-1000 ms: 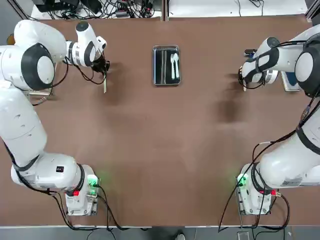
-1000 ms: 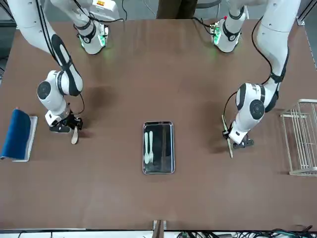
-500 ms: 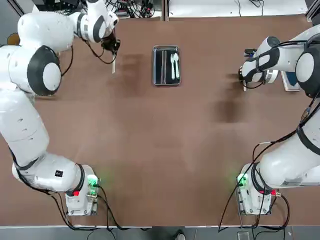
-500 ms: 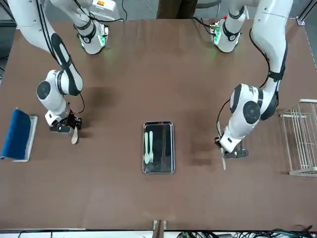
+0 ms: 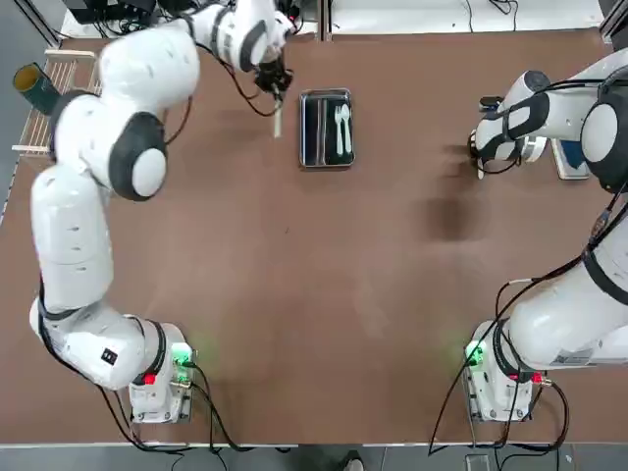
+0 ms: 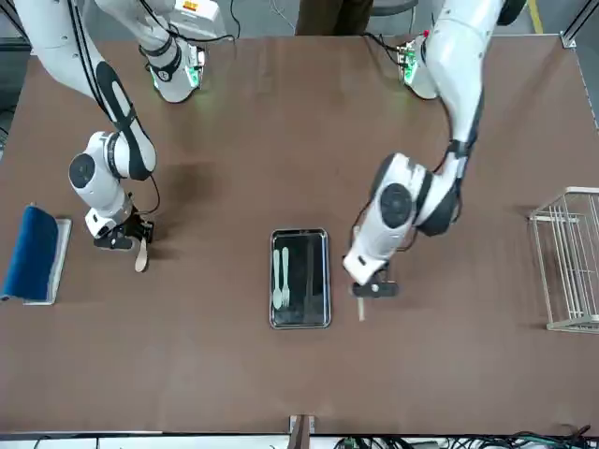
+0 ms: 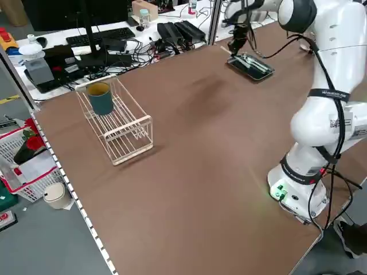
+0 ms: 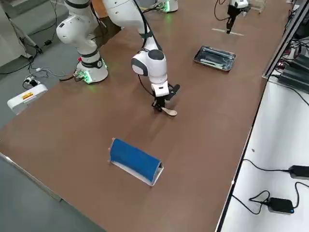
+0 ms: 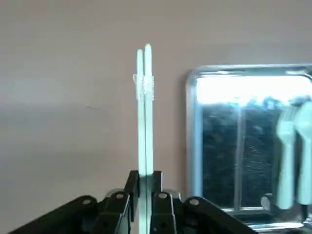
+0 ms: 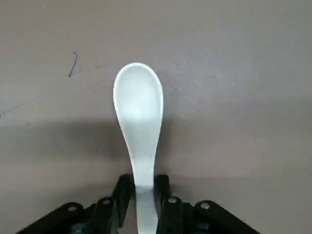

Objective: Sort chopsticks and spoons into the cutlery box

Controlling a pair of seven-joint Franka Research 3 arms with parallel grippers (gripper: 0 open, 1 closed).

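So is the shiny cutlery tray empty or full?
Partly full: the cutlery tray holds a white fork and spoon in one compartment.

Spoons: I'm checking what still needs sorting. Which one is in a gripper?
The white spoon gripped by the right gripper, right of the box; the other spoon lies in the box beside a fork.

I see a big flat brown tbl, a bit shiny. The cutlery box lies flat on it, near the mid of its width, toward the far edge from the robot. Way over on the robot's L side I see the white wire rack. On the R side lies a white thing w/ a blue top. The L arm's foot & R arm's foot stand by the near edge. I also see sm. dark pen marks on the top.
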